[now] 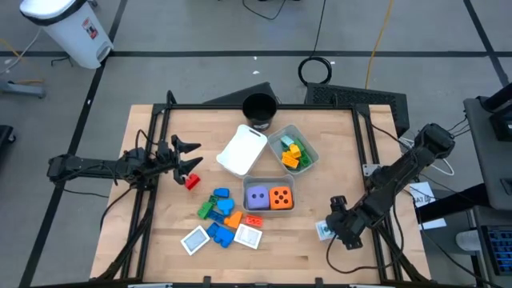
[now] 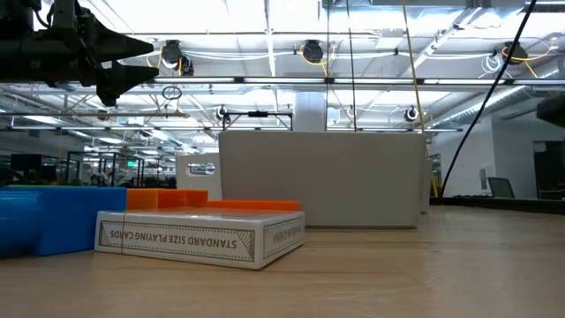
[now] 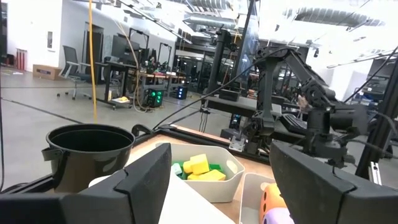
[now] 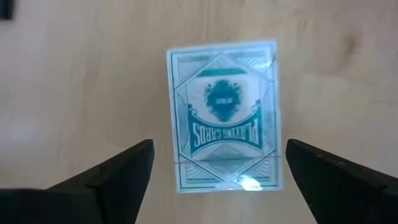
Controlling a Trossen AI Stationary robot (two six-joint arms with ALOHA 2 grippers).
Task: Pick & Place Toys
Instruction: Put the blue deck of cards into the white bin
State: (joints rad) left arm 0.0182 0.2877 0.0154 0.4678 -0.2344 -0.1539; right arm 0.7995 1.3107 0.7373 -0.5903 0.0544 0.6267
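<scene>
My left gripper (image 1: 192,155) hangs open and empty above the table's left part, just beyond a red block (image 1: 192,182) that lies on the table. My right gripper (image 4: 219,146) is open and points down over a flat white pack of playing cards (image 4: 224,115) lying at the table's right (image 1: 323,231). Its fingers stand on either side of the pack, clear of it. Green, blue and orange blocks (image 1: 218,206) and two more white packs (image 1: 194,240) (image 1: 248,236) lie near the front. A purple die (image 1: 257,197) and an orange die (image 1: 280,198) sit in a tray.
A black cup (image 1: 259,108) stands at the far edge. Beside it are a white tray (image 1: 242,150) and a grey tray (image 1: 308,146) with yellow, green and orange blocks. A black frame (image 1: 364,144) runs around the table. Bare wood lies between the dice tray and my right gripper.
</scene>
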